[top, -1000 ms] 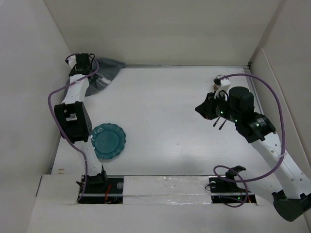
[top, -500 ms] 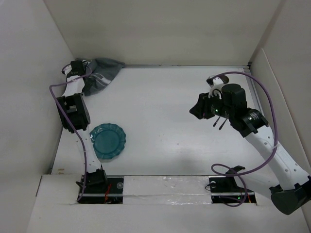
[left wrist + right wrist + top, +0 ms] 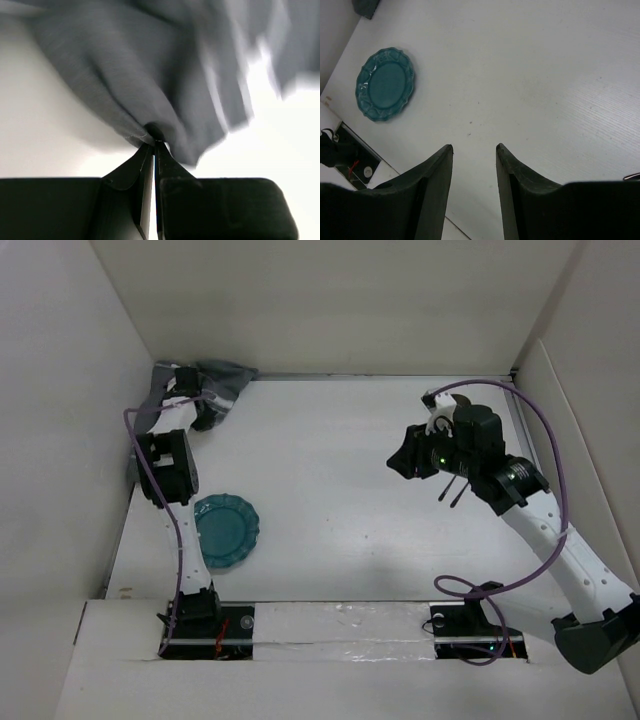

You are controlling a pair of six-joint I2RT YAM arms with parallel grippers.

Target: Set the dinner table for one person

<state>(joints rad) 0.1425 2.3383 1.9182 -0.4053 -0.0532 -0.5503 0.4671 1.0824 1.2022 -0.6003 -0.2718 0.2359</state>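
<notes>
The left gripper (image 3: 153,145) is pinched tight on a fold of soft grey cloth (image 3: 140,70), beyond the round teal plate (image 3: 224,530); the right gripper (image 3: 474,149) hangs with jaws apart, empty, well right of the plate; under the plate lies the dinner table (image 3: 330,440), flat, smooth, white, with pale walls (image 3: 330,300) around.

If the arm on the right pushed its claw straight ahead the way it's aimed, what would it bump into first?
Probably the bare dinner table: the open right gripper aims down at plain white surface. The teal plate lies well off to one side.
</notes>
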